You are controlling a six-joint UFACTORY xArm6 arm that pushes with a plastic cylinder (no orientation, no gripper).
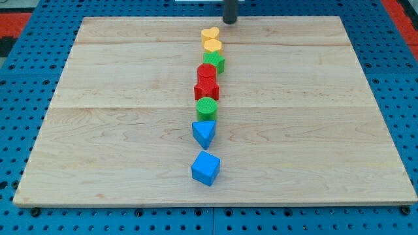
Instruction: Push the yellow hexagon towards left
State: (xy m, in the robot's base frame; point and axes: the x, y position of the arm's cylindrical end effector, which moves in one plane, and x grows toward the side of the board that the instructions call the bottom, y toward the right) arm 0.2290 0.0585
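Note:
The yellow hexagon (213, 46) sits near the view's top in a column of blocks running down the middle of the wooden board (98, 130). A yellow heart (209, 32) lies just above it and a green star (214, 61) just below, both touching or nearly touching it. My tip (230, 21) is at the board's top edge, up and to the right of the yellow heart, apart from all blocks and a short way up-right of the hexagon.
Down the column come a red cylinder (206, 72), a red star (206, 89), a green cylinder (206, 109), a blue triangle (204, 134) and a blue cube (206, 168). A blue pegboard (26, 130) surrounds the board.

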